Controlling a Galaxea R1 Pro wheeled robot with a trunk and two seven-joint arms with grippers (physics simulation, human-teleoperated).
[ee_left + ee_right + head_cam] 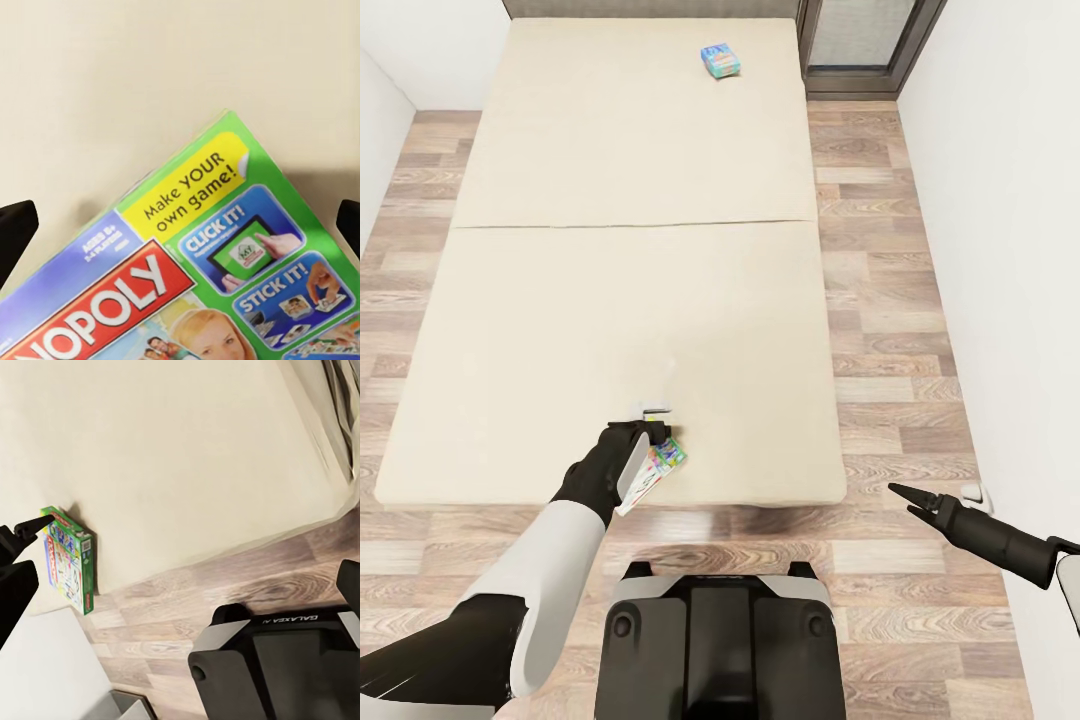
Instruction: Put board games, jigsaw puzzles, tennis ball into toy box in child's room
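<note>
From the head view I have my left hand (652, 452) down at the near edge of the bed (620, 300), right on the green-bordered board game (666, 462), which sits askew at that edge; I cannot tell from here whether the fingers have closed on it. A second, blue board game (720, 61) lies at the far end of the bed, well apart from the first. My right hand (908, 497) hangs over the floor (920, 380) beside the bed, its fingers standing wide open and holding nothing. In the left wrist view the green-bordered game fills the space between the two dark fingertips (16, 225), which stand wide, outside the box's edges, so I judge the grasp is not yet made: I should centre on the box edge and close squarely before lifting. The right wrist view shows that game lying flat at the bed's rim, with a left fingertip touching its top corner, so I would close gently, or it may tip off the bed.
</note>
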